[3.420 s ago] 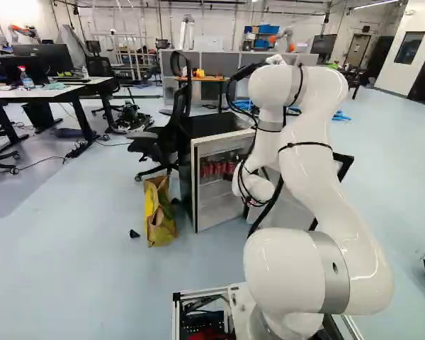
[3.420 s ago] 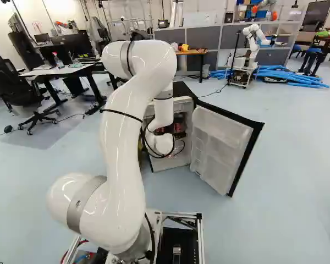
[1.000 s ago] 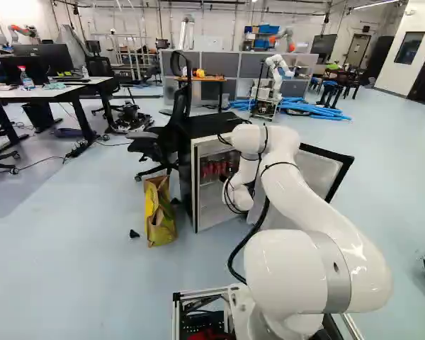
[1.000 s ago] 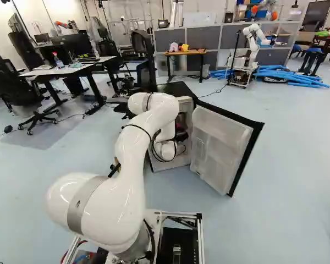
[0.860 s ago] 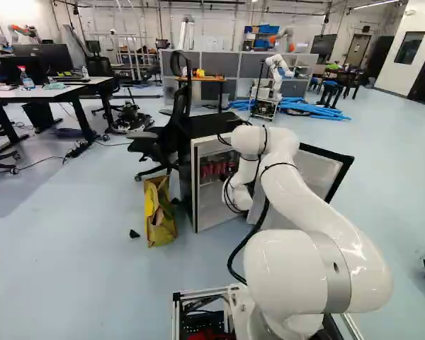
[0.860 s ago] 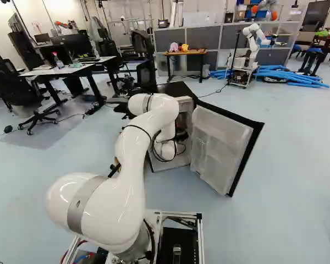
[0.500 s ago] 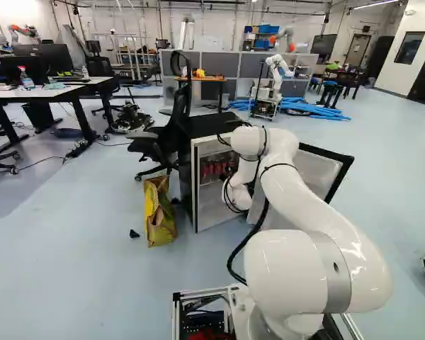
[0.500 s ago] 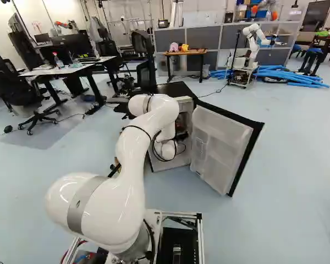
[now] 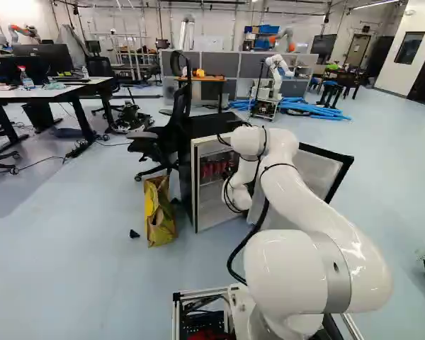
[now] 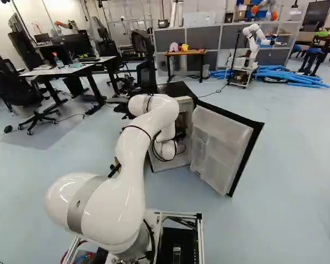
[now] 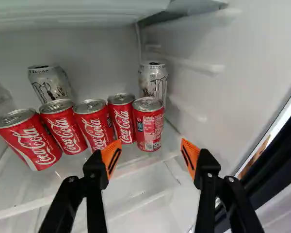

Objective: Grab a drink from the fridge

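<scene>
While the pincer (image 10: 180, 135) gapes, red cans (image 11: 148, 128) ahead

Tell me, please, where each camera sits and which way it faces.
Left base view: on the base, behind-left of the arm, facing ahead; arm shows.
Right base view: behind-right, facing ahead; arm shows.
Wrist view: on the wrist, looking along the gripper at cans; fingers show.
Both base views share the open fridge.

there are five red cans (image 11: 148, 127) and two silver cans (image 11: 153, 81).
</scene>
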### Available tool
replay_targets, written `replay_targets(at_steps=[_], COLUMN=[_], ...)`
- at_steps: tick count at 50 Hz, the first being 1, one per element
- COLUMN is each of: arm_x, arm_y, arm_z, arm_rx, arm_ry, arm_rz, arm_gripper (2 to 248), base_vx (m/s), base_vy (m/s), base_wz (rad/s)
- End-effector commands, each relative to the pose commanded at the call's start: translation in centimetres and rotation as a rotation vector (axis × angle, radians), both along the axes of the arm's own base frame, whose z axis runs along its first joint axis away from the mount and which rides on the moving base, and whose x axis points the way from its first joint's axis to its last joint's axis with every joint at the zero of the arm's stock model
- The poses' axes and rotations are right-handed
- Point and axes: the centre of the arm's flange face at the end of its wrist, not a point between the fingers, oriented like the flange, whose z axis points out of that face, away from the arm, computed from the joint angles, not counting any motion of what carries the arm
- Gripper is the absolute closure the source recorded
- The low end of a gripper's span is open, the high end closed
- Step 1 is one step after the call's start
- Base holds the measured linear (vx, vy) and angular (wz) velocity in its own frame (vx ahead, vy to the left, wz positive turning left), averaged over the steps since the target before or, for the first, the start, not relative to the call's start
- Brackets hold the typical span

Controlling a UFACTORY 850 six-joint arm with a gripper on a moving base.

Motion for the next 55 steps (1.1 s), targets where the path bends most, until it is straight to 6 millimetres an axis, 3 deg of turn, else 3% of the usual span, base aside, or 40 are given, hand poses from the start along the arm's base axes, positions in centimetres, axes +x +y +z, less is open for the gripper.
replay_targets(at_steps=[5,6,15,16,55], arm_x=[0.0,0.0,0.0,0.0,1.0], arm_y=[0.0,0.0,0.0,0.0,0.0], arm_z=[0.0,0.0,0.0,0.0,-0.4], arm_rx=[0.0,0.0,0.0,0.0,-0.003], arm_ry=[0.0,0.0,0.0,0.0,-0.021], arm_rz=[0.0,0.0,0.0,0.0,0.002], arm_gripper=[73,86,86,76,78], base_vx=[0.0,0.0,0.0,0.0,0.0], base_vy=[0.0,0.0,0.0,0.0,0.0], base_wz=[0.0,0.0,0.0,0.0,0.0])
